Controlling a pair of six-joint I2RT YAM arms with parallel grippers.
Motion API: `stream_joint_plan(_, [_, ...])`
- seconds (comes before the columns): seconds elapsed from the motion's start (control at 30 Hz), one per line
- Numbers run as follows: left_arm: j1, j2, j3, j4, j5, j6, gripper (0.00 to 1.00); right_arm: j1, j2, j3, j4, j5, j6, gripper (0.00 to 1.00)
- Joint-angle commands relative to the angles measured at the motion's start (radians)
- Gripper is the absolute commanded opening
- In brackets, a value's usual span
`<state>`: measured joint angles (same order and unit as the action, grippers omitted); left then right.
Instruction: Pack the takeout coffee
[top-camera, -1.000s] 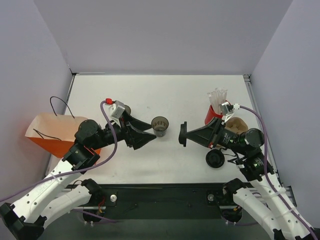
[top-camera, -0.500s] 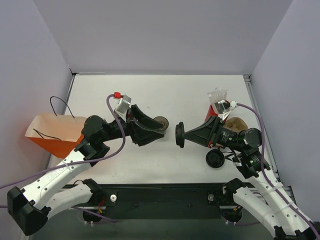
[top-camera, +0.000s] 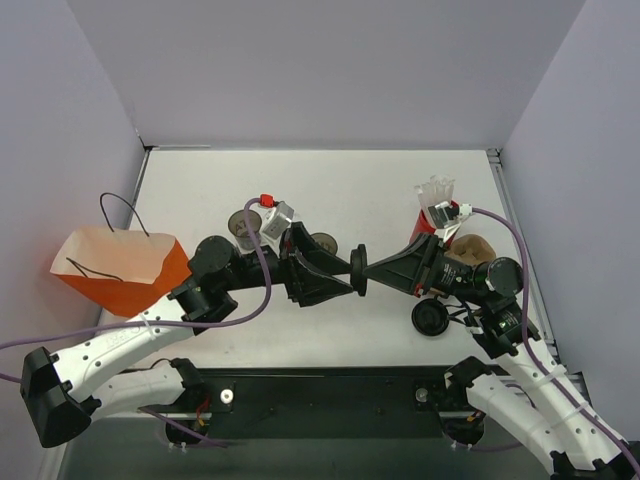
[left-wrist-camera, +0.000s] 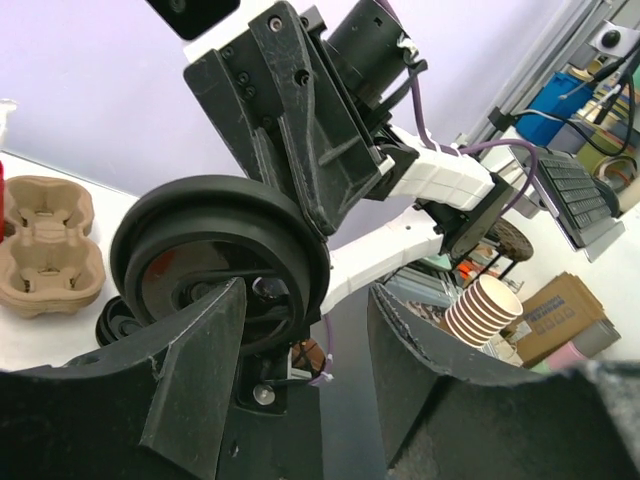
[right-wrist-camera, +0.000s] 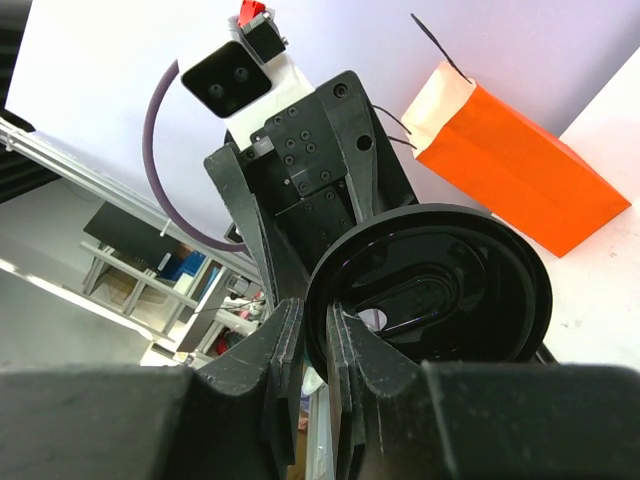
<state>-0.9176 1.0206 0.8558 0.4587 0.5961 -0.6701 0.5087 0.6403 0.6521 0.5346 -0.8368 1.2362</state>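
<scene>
My right gripper (top-camera: 366, 268) is shut on the rim of a flat black lid (top-camera: 358, 268), held on edge above the table's middle. In the right wrist view the lid (right-wrist-camera: 430, 290) stands pinched between the fingertips (right-wrist-camera: 315, 310). My left gripper (top-camera: 345, 283) is open and meets that lid from the left. In the left wrist view the lid (left-wrist-camera: 220, 260) sits by the left finger, its edge reaching into the gap (left-wrist-camera: 308, 300). The takeout coffee's small dark cup (top-camera: 322, 243) stands lidless just behind the left gripper, partly hidden.
A second dark cup with a greenish label (top-camera: 243, 222) stands back left. An orange paper bag (top-camera: 120, 268) lies at the left edge. At the right are a red cup of straws (top-camera: 428, 228), a cardboard cup carrier (top-camera: 478, 248) and a loose black lid (top-camera: 430, 318).
My left arm swung right, past the dark cup, up to the held lid, its jaws narrowing a little. The right gripper carried the lid slightly left. The labelled cup came into view.
</scene>
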Motion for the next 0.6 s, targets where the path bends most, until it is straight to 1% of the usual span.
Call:
stream_joint_plan(0.0, [-0.012, -0.002, 0.04, 0.023, -0.059, 0.026, 0.61, 0.01, -0.011, 0.009, 0.041, 0.018, -0.024, 0.14])
stream_joint_plan(0.43, [-0.029, 0.032, 0.043, 0.04, -0.091, 0.033, 0.56, 0.025, 0.002, -0.002, 0.05, 0.034, -0.02, 0.14])
stream_joint_plan(0.53, [-0.03, 0.035, 0.039, 0.057, -0.091, 0.03, 0.52, 0.028, 0.004, -0.006, 0.053, 0.036, -0.017, 0.14])
stream_joint_plan(0.57, [-0.03, 0.035, 0.038, 0.061, -0.09, 0.027, 0.48, 0.03, 0.007, -0.006, 0.053, 0.036, -0.017, 0.14])
